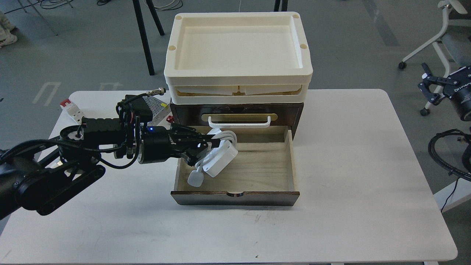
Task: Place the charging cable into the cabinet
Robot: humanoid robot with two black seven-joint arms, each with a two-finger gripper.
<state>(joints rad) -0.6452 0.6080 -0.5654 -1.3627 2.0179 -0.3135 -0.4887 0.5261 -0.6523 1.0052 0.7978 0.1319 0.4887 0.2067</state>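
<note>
L pincer (200, 147) clamped on charging cable (220, 157), seemingly above open cabinet (235, 114) drawer (254, 173); next: lower, release.

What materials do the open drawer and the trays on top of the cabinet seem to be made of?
Drawer: seemingly pale unfinished wood, with visible grain on its floor; its front is dark brown. Trays: probably cream plastic, matte and smooth, with moulded rounded corners.

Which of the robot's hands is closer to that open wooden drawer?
The left. Its left hand reaches over the open drawer's left side, gripping the charging cable above the drawer's floor. The right hand sits far off right, beyond the table's edge.
</note>
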